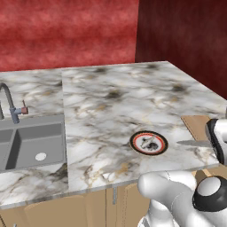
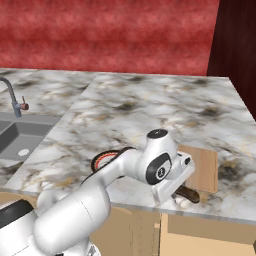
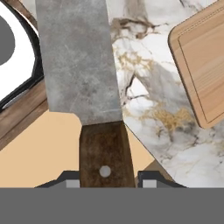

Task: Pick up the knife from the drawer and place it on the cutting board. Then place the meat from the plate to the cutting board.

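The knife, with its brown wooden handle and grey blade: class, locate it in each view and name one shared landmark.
Left base view: grey blade right of the round red-ringed plate.
Right base view: dark handle under the tool, at the counter edge.
Hand view: centre, held.
Landmark: the light-brown wooden cutting board.

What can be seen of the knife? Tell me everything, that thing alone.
The knife has a broad, flat, scuffed grey blade, cleaver-like, and a dark-brown wooden handle with one pale rivet. The gripper is shut on the handle, the blade pointing away from the hand. It is held above the marble counter's front edge, beside the cutting board, not yet over it.
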{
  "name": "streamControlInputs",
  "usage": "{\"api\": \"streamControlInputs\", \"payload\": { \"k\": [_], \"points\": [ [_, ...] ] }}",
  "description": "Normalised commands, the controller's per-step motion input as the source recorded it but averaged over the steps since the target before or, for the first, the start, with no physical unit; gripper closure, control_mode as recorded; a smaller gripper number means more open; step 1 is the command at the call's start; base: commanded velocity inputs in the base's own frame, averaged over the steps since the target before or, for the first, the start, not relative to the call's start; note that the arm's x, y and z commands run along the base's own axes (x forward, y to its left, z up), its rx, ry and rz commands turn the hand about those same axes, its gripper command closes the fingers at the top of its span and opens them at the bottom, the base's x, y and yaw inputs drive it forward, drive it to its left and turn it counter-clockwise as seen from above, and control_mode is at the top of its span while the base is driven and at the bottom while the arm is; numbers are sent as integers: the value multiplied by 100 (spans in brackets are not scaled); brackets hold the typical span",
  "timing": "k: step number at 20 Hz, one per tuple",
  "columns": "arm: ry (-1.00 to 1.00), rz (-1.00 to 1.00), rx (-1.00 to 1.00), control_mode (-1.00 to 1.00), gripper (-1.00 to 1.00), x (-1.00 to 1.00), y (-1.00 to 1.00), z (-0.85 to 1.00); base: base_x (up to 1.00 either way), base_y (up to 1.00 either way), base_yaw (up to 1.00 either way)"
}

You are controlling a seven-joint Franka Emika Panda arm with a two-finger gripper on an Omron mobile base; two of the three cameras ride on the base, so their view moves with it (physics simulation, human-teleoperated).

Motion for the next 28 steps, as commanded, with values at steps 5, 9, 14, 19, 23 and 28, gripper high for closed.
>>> {"api": "streamControlInputs", "payload": {
  "k": [5,9,14,19,23,28],
  "points": [
    [0,0,0,-100,100,38,-9,2,0,0,0],
    [0,0,0,-100,100,41,-1,0,0,0,0],
    [0,1,3,-100,100,53,-4,0,0,0,0],
    [0,5,7,-100,100,63,-18,0,0,0,0],
    [0,6,9,-100,100,69,-25,0,0,0,0],
    [3,3,2,-100,100,60,-33,-19,0,0,0]
  ]
}}
